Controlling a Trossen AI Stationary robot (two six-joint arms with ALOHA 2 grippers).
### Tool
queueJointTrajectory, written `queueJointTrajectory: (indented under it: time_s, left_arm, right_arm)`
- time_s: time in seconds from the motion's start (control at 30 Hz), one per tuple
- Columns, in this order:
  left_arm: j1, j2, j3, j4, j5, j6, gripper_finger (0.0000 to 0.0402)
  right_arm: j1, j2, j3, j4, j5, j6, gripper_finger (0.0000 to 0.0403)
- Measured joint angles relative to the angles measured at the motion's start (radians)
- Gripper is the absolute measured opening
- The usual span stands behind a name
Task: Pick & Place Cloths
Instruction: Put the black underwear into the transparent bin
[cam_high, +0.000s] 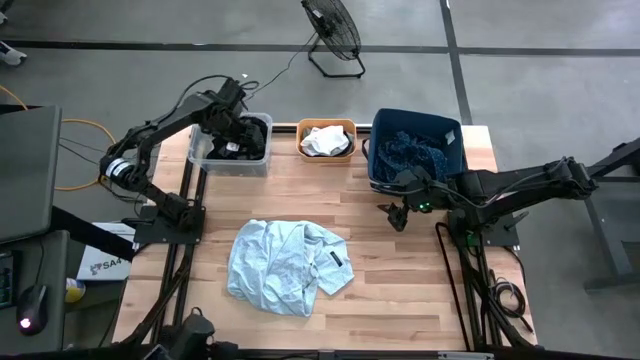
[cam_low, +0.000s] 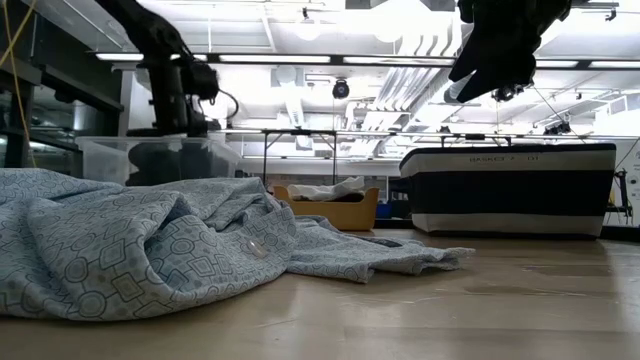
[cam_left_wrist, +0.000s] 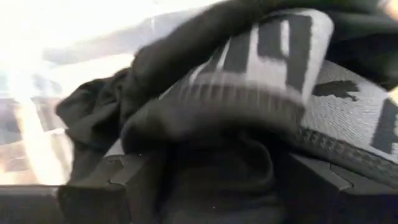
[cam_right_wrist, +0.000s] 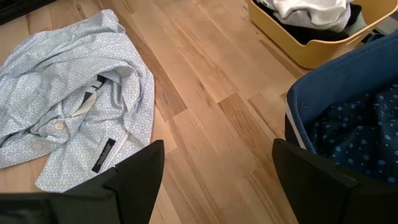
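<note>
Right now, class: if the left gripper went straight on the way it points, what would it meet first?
The left gripper points down into the clear bin, and the black cloth with white lettering fills its wrist view just past the fingers. It would probably meet that cloth first; depth is hard to judge.

Bins: three (cam_high: 232, 160). Cloths: four (cam_high: 285, 265). Arms: two (cam_high: 160, 130). Fan: one (cam_high: 333, 30).
</note>
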Motion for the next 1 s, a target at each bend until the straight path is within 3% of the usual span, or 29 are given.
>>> queueJointTrajectory:
  time_s: [0.57, 1.0]
  left_arm:
    - [0.001, -0.116, 0.043, -0.057, -0.018, 0.000, 0.0271]
    - [0.001, -0.182, 0.043, 0.008, -0.014, 0.001, 0.0256]
  right_arm:
    - [0.000, 0.000, 0.000, 0.000, -0.003, 0.002, 0.0289]
    - [0.000, 0.000, 0.000, 0.000, -0.001, 0.002, 0.0289]
